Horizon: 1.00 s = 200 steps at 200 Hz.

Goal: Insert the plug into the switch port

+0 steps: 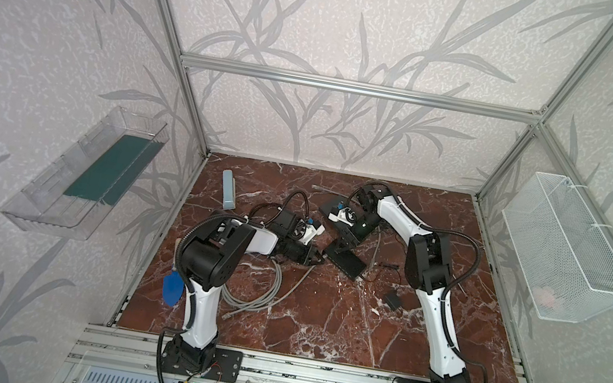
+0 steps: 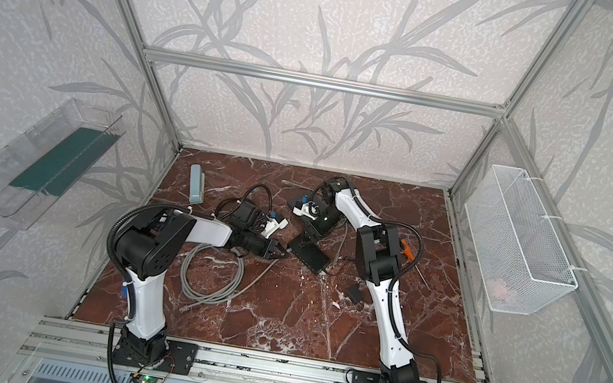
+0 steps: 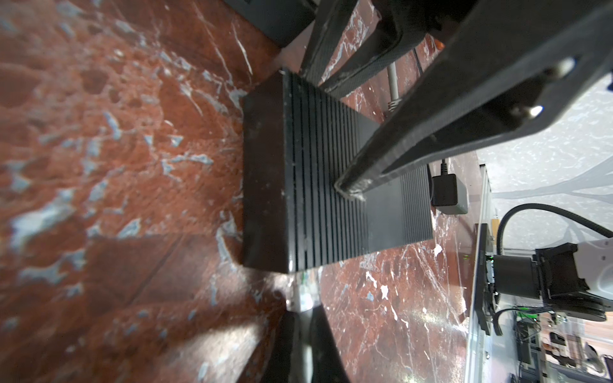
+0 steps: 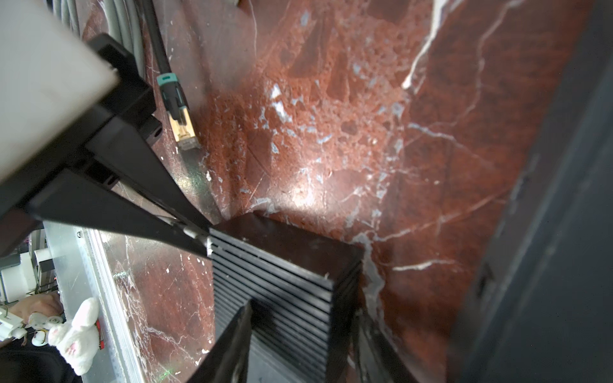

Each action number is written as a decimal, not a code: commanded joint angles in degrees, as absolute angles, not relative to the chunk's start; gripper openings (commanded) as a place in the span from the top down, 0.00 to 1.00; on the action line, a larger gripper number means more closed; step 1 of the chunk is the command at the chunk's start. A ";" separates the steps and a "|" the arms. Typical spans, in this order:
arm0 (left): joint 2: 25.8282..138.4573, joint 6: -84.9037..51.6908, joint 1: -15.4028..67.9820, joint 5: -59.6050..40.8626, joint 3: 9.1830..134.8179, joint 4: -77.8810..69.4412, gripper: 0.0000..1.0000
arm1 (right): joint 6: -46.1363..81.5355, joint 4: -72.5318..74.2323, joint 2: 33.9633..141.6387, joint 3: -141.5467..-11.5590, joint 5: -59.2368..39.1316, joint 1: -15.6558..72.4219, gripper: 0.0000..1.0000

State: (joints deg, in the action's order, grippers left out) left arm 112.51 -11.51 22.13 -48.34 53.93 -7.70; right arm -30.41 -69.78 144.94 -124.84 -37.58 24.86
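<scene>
Pinched at the tips of the fully closed left gripper (image 1: 320, 261): the clear plug (image 3: 302, 293), right at a corner of the black switch (image 3: 298, 182) just ahead, touching or nearly so (clearest from the right wrist view). Trailing back from that gripper across the desk (image 1: 315, 329): the gray cable (image 1: 298, 279). Partly open over the switch, with nothing clamped: the right gripper (image 4: 305, 315), one finger above the ribbed top, the other past the side edge.

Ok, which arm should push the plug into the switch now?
Left. The left claw is shut on the clear plug, right beside the switch. The right claw straddles the switch and holds no plug.
</scene>
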 commanded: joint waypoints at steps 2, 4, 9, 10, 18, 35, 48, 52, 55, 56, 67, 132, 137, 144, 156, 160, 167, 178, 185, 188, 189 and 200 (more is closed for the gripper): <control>117.71 -10.67 23.33 -39.67 55.02 -7.11 0.99 | -32.52 -75.59 147.59 -121.75 -39.53 28.52 0.53; 117.85 -10.62 23.37 -39.56 55.17 -6.98 0.99 | -32.52 -75.54 147.57 -121.67 -39.68 28.49 0.53; 118.09 -10.54 23.60 -39.45 55.69 -6.78 0.99 | -32.52 -75.38 147.36 -121.45 -39.96 28.59 0.53; 118.24 -10.54 23.62 -39.41 55.80 -6.78 0.99 | -32.52 -75.35 147.33 -121.41 -40.02 28.66 0.53; 118.77 -10.17 23.85 -39.67 56.74 -5.87 0.99 | -32.52 -75.14 147.11 -121.08 -40.37 28.77 0.53; 119.08 -10.37 24.16 -38.71 57.15 -6.55 0.99 | -32.95 -75.41 146.98 -120.81 -41.21 29.07 0.53; 119.17 -10.78 24.01 -37.55 57.42 -7.00 0.99 | -32.96 -75.48 146.91 -120.54 -42.14 29.60 0.54; 119.20 -10.71 24.03 -37.23 57.76 -6.73 0.99 | -33.00 -75.50 146.87 -120.42 -42.45 29.80 0.54; 119.23 -10.68 24.06 -37.11 57.98 -6.69 0.99 | -33.06 -75.50 146.82 -120.30 -42.65 29.98 0.54; 119.25 -10.74 24.07 -37.10 58.04 -6.68 0.99 | -33.10 -75.50 146.80 -120.27 -42.73 30.02 0.54; 119.06 -11.23 24.16 -36.80 58.67 -6.72 0.99 | -33.30 -75.48 146.61 -119.69 -43.02 30.70 0.54; 114.00 -11.59 24.55 -30.89 58.07 -1.41 0.85 | -21.08 -67.24 143.55 -116.36 -39.04 28.52 0.54; 113.02 -11.65 24.59 -30.53 57.36 -1.13 0.84 | -17.93 -64.76 142.42 -114.93 -37.25 27.56 0.54; 111.87 -11.50 24.51 -29.75 56.54 -0.35 0.84 | -14.47 -62.03 140.56 -112.92 -35.36 26.30 0.54; 110.93 -10.74 24.41 -28.89 55.97 1.72 0.82 | -9.18 -57.38 137.57 -109.60 -31.80 24.23 0.53; 110.79 -10.40 24.43 -28.97 55.95 2.61 0.81 | -8.23 -56.36 136.78 -108.58 -31.89 23.54 0.53; 110.50 -10.14 24.27 -28.75 55.78 3.52 0.80 | -7.03 -55.15 135.46 -107.39 -32.12 22.46 0.52; 109.79 -9.80 24.16 -28.74 55.37 4.58 0.76 | -6.38 -54.62 134.17 -106.54 -31.23 21.18 0.52; 109.13 -9.77 24.10 -28.41 54.93 4.95 0.72 | -6.50 -55.10 133.73 -106.67 -30.06 20.57 0.52; 108.73 -9.77 24.05 -28.36 54.79 5.05 0.71 | -6.51 -55.35 133.60 -106.75 -29.52 20.35 0.52; 108.64 -9.81 24.07 -28.33 54.64 5.07 0.70 | -6.51 -55.45 133.51 -106.81 -29.35 20.28 0.52; 107.15 -9.76 23.95 -28.34 53.84 5.16 0.65 | -6.67 -56.16 133.40 -107.13 -28.40 19.50 0.52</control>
State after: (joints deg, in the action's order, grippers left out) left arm 108.84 -11.22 24.71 -35.62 56.88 -0.03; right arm -10.76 -56.73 134.89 -107.81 -34.76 21.85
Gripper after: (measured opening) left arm 0.307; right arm 0.479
